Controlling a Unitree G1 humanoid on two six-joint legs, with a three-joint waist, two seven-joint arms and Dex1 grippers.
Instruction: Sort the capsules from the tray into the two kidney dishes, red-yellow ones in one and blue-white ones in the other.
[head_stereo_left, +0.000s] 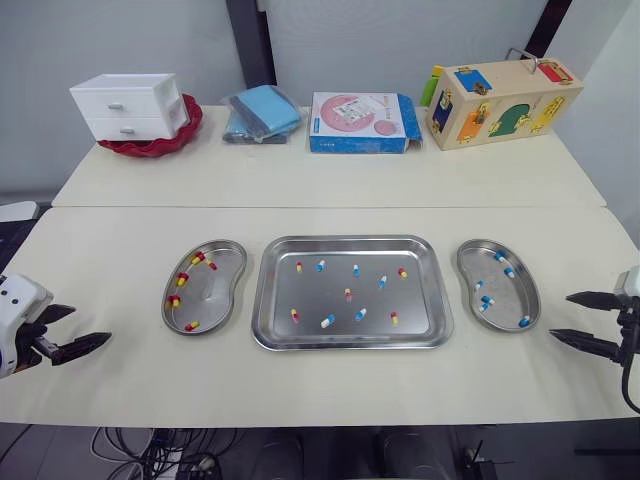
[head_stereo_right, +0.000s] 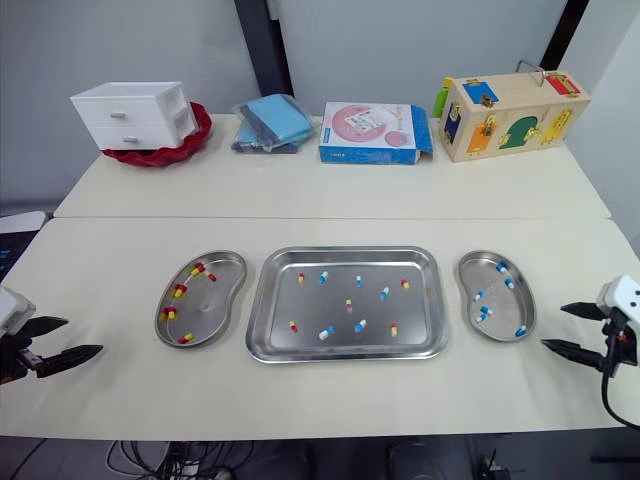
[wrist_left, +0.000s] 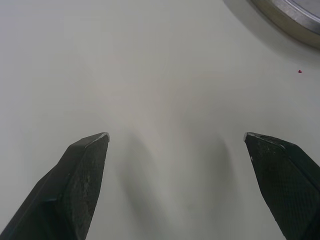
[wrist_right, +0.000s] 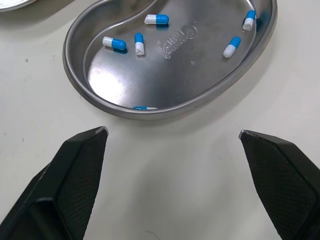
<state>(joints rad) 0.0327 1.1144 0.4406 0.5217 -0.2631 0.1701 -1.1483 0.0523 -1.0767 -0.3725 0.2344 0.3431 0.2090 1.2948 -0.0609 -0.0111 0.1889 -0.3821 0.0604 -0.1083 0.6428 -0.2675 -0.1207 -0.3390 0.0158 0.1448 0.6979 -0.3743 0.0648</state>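
Observation:
A steel tray (head_stereo_left: 350, 250) in the middle of the near table holds several loose red-yellow and blue-white capsules. To its left, a kidney dish (head_stereo_left: 215, 290) holds several red-yellow capsules (head_stereo_left: 182, 279). The kidney dish (head_stereo_left: 510, 297) on the tray's right holds several blue-white capsules (wrist_right: 114, 43). My left gripper (head_stereo_left: 70, 330) is open above bare tabletop, well left of the left dish. Just right of the right dish, my right gripper (head_stereo_left: 585, 318) is open and holds nothing; in the right wrist view (wrist_right: 172, 134) that dish lies just beyond its fingertips.
On the far table stand a white drawer unit (head_stereo_left: 130, 105) on a red dish, a blue pouch (head_stereo_left: 262, 112), a blue-pink box (head_stereo_left: 362, 122) and a wooden latch box (head_stereo_left: 500, 100). A seam (head_stereo_left: 330, 207) runs between the two tables.

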